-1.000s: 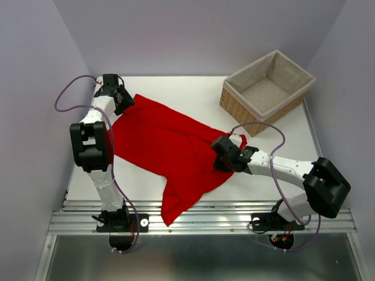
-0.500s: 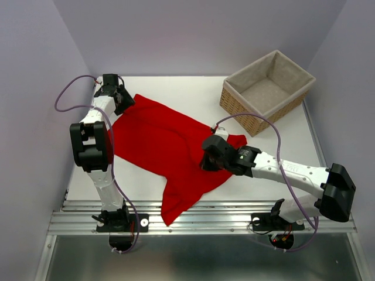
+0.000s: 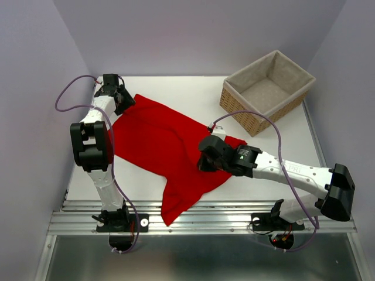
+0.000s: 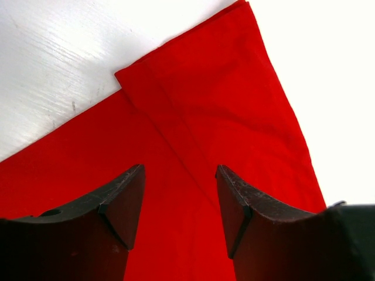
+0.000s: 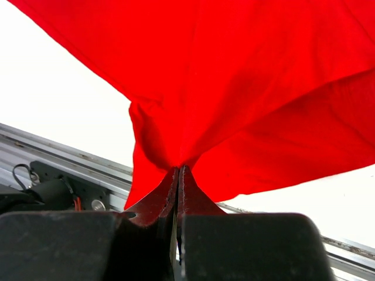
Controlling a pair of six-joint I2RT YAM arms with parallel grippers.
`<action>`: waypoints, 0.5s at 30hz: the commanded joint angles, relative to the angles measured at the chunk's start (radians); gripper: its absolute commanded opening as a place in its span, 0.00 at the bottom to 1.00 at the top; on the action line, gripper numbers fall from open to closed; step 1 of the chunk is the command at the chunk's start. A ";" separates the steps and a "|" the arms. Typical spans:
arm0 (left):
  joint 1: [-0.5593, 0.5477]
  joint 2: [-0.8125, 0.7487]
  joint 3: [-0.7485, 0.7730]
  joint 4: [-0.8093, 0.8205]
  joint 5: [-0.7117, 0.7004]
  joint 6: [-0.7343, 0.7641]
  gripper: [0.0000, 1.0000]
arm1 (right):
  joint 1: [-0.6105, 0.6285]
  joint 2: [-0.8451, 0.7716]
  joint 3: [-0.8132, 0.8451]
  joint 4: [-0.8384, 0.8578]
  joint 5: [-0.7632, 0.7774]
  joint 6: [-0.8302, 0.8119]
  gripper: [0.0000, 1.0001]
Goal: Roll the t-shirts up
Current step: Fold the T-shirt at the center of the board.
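Observation:
The red t-shirt [image 3: 155, 143] lies spread across the white table, one end hanging over the near edge. My left gripper [image 3: 124, 100] hovers over the shirt's far-left corner. In the left wrist view it [image 4: 179, 172] is open, both fingers above flat red cloth [image 4: 222, 105] with nothing between them. My right gripper [image 3: 203, 163] sits over the shirt's right part. The right wrist view shows it [image 5: 178, 170] shut on a gathered pinch of the t-shirt [image 5: 234, 76], the cloth lifted off the table and fanning away from the tips.
A wicker basket [image 3: 235, 109] with a beige liner stands at the back right of the table. A metal rail [image 3: 205, 218] runs along the near edge, also seen as the rail [image 5: 58, 152] in the right wrist view. Purple walls close in on three sides.
My right arm has stretched out to the left, carrying its pinch of red cloth toward the shirt's middle. The left arm has not moved.

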 commanded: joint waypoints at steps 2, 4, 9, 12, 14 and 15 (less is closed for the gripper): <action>-0.003 -0.001 0.041 0.005 0.004 0.011 0.62 | 0.011 -0.038 0.055 -0.015 0.040 -0.011 0.01; -0.003 -0.001 0.043 0.003 0.005 0.011 0.62 | 0.011 -0.038 0.053 -0.018 0.040 -0.007 0.01; -0.003 0.002 0.044 0.002 0.008 0.013 0.62 | 0.011 -0.039 0.039 -0.012 0.026 0.001 0.01; -0.005 0.001 0.046 0.000 0.008 0.011 0.63 | 0.021 -0.044 0.045 -0.012 0.028 0.003 0.01; -0.005 0.002 0.048 0.000 0.008 0.011 0.62 | 0.021 -0.047 0.053 -0.012 0.029 0.000 0.01; -0.005 0.002 0.049 0.000 0.008 0.011 0.62 | 0.021 -0.047 0.061 -0.013 0.031 -0.002 0.01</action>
